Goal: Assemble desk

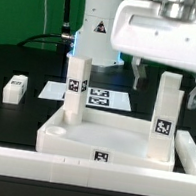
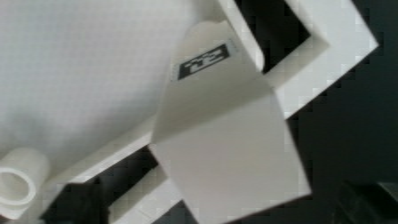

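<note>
legs (image 1: 77, 85) stand in desktop (image 1: 90, 140); spare leg (image 1: 14, 88) lies aside; gripper (image 1: 166, 87) gapes wide.

— Where's the exterior view? 
— Low and near, level across the worktop (image 1: 11, 124).
— The wrist view? 
— Very close above — both show the desk top (image 1: 90, 140) and a tagged leg (image 2: 222, 130).

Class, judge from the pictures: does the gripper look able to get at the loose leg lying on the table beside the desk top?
Probably yes. The loose leg lies alone on the black table, nothing over it; the open gripper hangs above the desk top, near an upright leg.
</note>
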Robot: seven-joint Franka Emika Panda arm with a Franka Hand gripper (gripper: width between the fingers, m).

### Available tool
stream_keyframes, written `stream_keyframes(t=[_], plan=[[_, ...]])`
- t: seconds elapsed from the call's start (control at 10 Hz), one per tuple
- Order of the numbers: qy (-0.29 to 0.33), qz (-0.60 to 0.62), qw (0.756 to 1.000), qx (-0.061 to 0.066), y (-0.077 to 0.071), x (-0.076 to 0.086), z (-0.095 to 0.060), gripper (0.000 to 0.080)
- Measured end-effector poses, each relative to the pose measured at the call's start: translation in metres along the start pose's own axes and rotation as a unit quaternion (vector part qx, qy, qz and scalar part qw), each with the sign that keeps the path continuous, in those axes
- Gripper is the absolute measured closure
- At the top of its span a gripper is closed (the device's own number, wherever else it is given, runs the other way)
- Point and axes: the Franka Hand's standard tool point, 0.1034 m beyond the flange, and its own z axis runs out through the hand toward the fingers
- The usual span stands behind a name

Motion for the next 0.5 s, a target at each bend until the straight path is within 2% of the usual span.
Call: stream_keyframes(t=[0.1,0.2,0.3,0.5], plan=[[-0.004,-0.02,1.0,0.008,0.008,-0.002,-0.015,0.0151],[-0.007,-0.04,0.999,0.016,0.026,0.001,-0.03,0.0151],[-0.008,-0.055,0.998,0.017,0.039,0.007,-0.036,0.0151],[-0.004,-0.087,0.996,0.017,0.08,0.037,-0.043,0.0151]])
